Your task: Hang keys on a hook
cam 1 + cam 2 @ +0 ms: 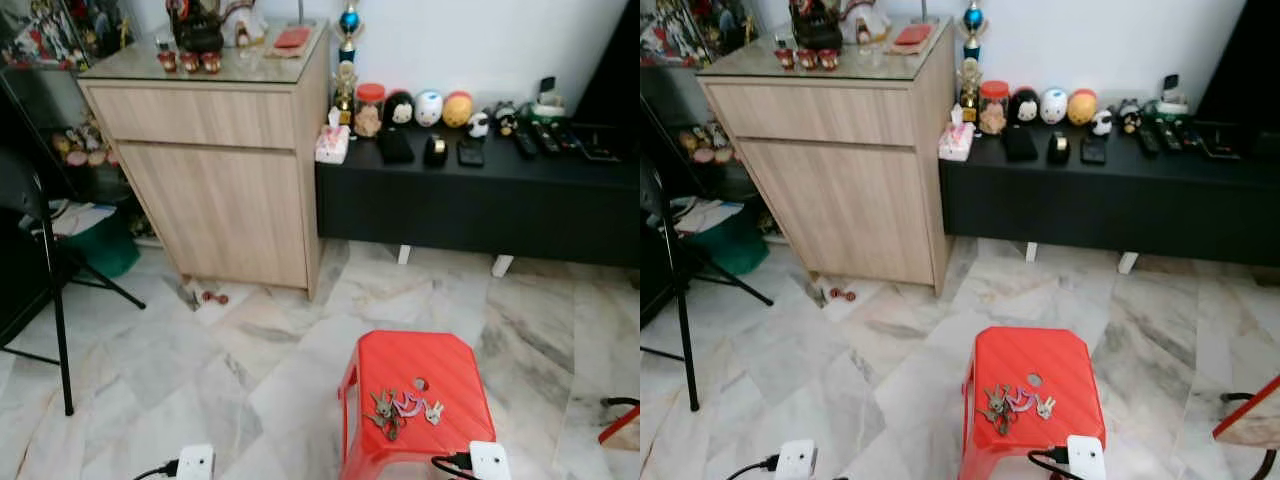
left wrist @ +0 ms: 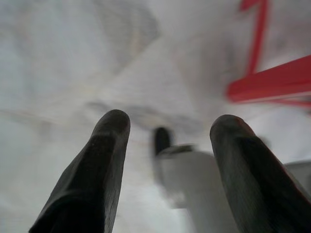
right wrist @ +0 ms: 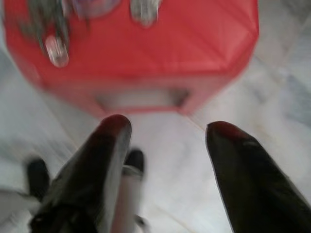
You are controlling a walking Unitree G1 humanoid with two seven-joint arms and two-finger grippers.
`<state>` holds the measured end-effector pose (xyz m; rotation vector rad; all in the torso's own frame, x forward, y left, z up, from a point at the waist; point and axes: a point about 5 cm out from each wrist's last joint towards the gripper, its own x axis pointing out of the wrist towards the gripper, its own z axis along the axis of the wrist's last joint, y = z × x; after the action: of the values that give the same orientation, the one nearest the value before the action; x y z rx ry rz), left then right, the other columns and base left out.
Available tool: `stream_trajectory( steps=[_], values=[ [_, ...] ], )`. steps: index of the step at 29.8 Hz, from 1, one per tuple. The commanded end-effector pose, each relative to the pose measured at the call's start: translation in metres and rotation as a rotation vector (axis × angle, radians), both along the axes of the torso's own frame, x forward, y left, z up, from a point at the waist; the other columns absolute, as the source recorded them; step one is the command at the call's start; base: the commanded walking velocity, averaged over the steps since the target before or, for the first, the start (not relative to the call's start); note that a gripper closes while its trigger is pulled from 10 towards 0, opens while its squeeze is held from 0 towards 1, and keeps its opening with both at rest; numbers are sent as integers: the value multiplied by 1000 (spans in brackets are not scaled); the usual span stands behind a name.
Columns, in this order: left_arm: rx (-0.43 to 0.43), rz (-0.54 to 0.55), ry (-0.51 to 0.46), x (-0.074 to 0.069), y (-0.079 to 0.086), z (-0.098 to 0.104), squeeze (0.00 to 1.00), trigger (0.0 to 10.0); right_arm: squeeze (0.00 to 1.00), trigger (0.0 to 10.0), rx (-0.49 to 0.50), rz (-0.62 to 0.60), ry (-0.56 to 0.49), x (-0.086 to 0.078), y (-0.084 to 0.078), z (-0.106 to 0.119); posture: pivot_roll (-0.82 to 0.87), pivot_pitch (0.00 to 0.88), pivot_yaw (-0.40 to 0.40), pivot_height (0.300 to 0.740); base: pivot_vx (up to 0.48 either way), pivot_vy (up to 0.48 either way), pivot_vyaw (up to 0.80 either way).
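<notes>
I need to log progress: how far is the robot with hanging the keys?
Nothing looks done yet. The bunch of keys lies on the red plastic stool. In hand: the right pincer is open above the floor beside the stool; the left pincer is open, empty. Left: grasp the keys, find a hook, hang them.

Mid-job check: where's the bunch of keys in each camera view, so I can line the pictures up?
Left eye view: keys lie on the red stool, near its front edge, low and right of centre.
Right eye view: keys on the same stool, low centre.
Left wrist view: no keys; a red edge of the stool.
Right wrist view: keys, blurred, on the stool top beyond the right gripper.
Shared landmark: the red stool.
</notes>
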<state>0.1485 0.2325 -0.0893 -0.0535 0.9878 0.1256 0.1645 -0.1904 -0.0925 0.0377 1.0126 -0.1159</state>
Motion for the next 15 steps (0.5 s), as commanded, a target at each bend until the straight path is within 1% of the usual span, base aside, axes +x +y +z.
stream_trajectory(
  steps=[1, 2, 6, 7, 8, 9, 15],
  values=[
    [-1, -10, -22, 9, 4, 5, 0, 10000, 0, 10000, -22, -26, 22, -11, -12, -3, -19, 0, 7, 740, 289, 0, 0],
    [5, -13, -20, 8, 7, 5, 0, 10000, 0, 10000, -21, -29, 19, -11, -12, -2, -17, 0, 5, 740, 251, 0, 0],
    [13, -8, -19, 7, 11, 6, 0, 10000, 0, 10000, -22, -26, 17, -10, -12, -2, -17, 0, 5, 740, 0, 0, 0],
    [14, -4, -24, 8, 5, 5, 0, 10000, 0, 10000, -19, -29, 12, -10, -12, -2, -17, 0, 5, 740, 0, 0, 0],
    [14, -4, -24, 8, 5, 5, 0, 10000, 0, 10000, -19, -29, 12, -10, -12, -2, -17, 0, 5, 740, 0, 0, 0],
    [11, 7, -30, 9, -2, 3, 0, 10000, 0, 10000, -15, -32, 4, -9, -12, -2, -17, 0, 5, 740, 0, 0, 0],
    [7, 33, -38, 11, -8, 3, 0, 10000, 0, 10000, -1, -19, -15, -8, -11, -1, -19, 0, 5, 740, 0, 0, 0]
  ],
)
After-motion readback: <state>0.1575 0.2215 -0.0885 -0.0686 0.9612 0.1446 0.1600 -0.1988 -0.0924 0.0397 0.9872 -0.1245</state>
